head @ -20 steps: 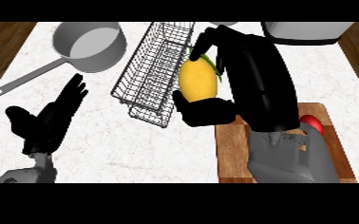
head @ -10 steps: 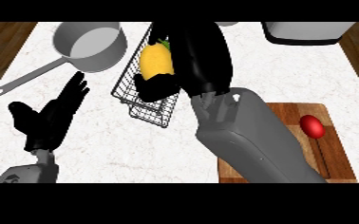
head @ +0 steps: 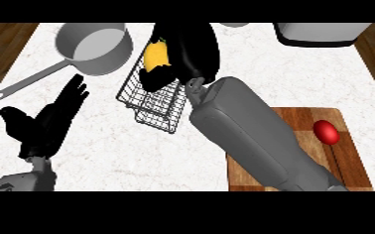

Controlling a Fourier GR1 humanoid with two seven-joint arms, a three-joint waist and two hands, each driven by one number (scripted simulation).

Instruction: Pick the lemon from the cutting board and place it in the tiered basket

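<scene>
The right hand (head: 194, 49) curls round the lemon (head: 155, 54) above the far end of the tiered basket (head: 150, 109). The lemon lies lengthwise near-to-far.

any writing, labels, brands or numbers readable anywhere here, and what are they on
None: no word, label, brand, number or sign shows on the lemon, the basket, the pot, the board, the right hand holding the lemon, or the left hand.
</scene>
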